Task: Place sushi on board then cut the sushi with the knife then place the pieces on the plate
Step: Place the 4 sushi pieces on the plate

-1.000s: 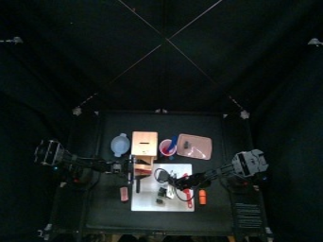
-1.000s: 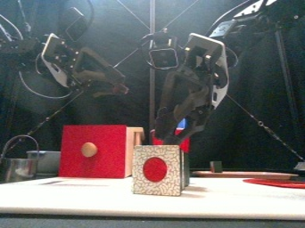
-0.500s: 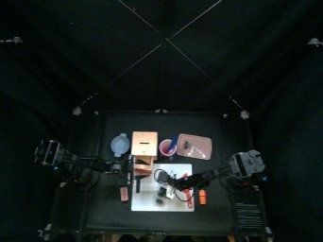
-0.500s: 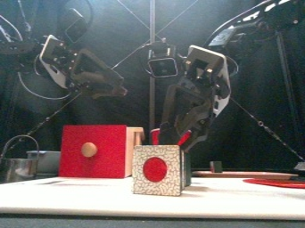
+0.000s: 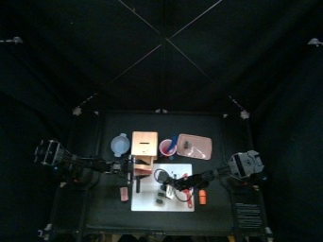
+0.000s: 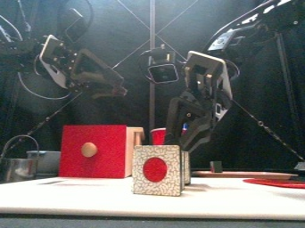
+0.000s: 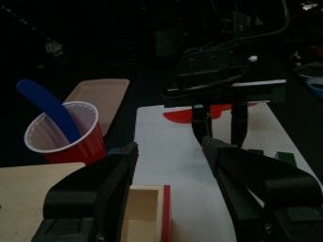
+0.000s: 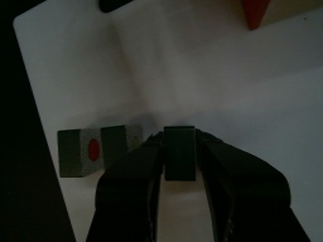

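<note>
Lower and further right in the front view than a moment ago, my right gripper (image 8: 180,142) is clenched on one dark sushi block (image 8: 180,163) over the white board (image 8: 151,76). Another sushi roll (image 6: 158,169) stands lower centre there. My left gripper (image 7: 175,156) hangs released, upper left.

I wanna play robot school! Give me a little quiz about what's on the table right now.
1. True or false: a blue knife stands in the red cup.
2. Fill in: the wooden box has a ___ drawer front.
3. Where does the sushi lie? A: on the white cutting board. B: in the red cup. C: on top of the wooden box.
Key: 1 true; 2 red; 3 A.
</note>
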You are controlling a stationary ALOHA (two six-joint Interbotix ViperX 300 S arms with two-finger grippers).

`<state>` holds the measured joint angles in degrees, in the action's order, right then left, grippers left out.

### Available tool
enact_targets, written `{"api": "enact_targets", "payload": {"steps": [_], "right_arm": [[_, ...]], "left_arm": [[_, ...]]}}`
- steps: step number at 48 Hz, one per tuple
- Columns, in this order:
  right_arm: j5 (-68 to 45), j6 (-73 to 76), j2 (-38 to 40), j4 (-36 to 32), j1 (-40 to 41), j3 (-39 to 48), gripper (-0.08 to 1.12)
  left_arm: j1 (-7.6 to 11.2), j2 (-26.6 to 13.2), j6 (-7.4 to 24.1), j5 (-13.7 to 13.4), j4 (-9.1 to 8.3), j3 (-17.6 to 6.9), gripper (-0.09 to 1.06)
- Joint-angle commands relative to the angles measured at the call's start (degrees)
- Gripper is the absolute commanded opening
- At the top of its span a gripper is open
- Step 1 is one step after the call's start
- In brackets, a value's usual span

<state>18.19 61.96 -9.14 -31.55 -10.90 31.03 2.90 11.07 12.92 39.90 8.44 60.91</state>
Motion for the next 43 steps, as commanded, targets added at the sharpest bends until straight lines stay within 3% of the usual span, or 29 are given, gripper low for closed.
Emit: {"api": "enact_targets", "payload": {"steps": [1, 15, 29, 43], "right_arm": [[7.47, 0.18, 6.94, 0.70, 0.09, 0.97, 0.58], [21.71, 2.02, 20.48, 7.56, 5.10, 10.55, 0.57], [19.51, 4.75, 28.92, 5.27, 21.80, 19.78, 0.57], [8.26, 4.83, 26.63, 7.65, 37.79, 21.45, 0.57]], "left_arm": [[-0.09, 0.70, 0.09, 0.26, -0.09, -0.53, 0.91], [-0.18, 0.79, 0.26, 0.26, -0.09, -0.44, 0.91], [-0.26, 0.88, 0.18, 0.26, -0.18, 0.18, 0.91], [-0.26, 0.88, 0.18, 0.26, -0.18, 0.44, 0.91]]}}
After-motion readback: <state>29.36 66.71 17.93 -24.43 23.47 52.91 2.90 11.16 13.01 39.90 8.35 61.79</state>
